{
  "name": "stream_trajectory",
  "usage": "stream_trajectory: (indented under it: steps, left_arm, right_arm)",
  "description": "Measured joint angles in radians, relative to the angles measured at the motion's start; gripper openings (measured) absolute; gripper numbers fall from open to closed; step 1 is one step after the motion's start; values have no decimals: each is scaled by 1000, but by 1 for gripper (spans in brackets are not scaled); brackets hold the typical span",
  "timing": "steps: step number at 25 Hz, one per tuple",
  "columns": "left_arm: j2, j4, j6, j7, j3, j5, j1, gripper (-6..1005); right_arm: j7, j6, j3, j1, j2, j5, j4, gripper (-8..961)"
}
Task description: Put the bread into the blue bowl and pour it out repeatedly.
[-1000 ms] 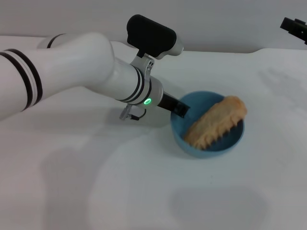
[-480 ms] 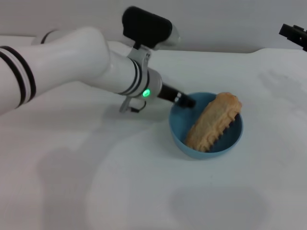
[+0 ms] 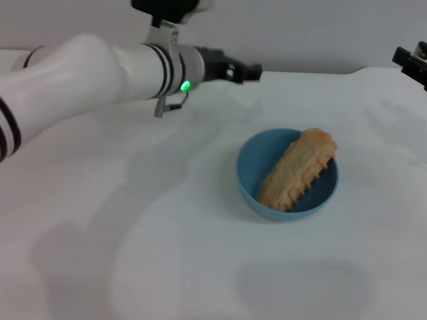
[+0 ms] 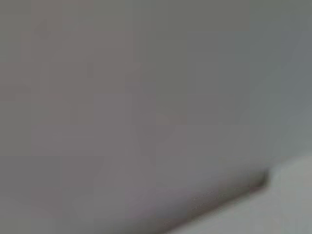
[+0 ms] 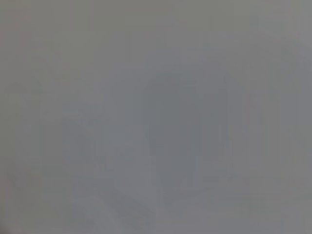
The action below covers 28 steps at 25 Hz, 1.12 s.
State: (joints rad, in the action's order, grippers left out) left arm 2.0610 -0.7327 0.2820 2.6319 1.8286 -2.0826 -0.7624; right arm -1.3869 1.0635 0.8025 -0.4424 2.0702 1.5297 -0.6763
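The bread [image 3: 297,170], golden-tan with a scalloped edge, lies slanted in the blue bowl [image 3: 250,180], one end propped on the far rim. The glossy bowl stands upright.

Right hand [image 3: 412,61] cut off at the edge — wrist views blurred.

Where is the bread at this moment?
In the head view, the bread lies in the blue bowl, right of centre on the table, its far end propped on the rim. The left gripper is above and behind, apart from both.
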Motion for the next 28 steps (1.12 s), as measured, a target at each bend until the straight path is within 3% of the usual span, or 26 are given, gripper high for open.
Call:
stream_trajectory:
  steps: [5, 9, 11, 16, 21, 28]
  left_arm:
    - [7, -4, -263, 6, 61, 6, 69, 839]
    - [9, -6, -473, 51, 142, 11, 127, 873]
    - [9, -3, -506, 64, 160, 11, 135, 873]
    - [13, 47, -753, 139, 303, 11, 164, 872]
    - [14, 85, -786, 181, 321, 13, 167, 872]
    - [14, 110, -791, 220, 327, 14, 175, 872]
  right_arm:
    - [133, -67, -7, 7, 5, -61, 30, 596]
    - [442, -46, -8, 22, 4, -309, 145, 689]
    - [692, 6, -8, 29, 2, -498, 258, 712]
    - [851, 26, -8, 35, 5, -708, 364, 712]
    - [894, 53, -8, 37, 5, -892, 450, 712]
    - [935, 70, -8, 34, 5, -905, 482, 712]
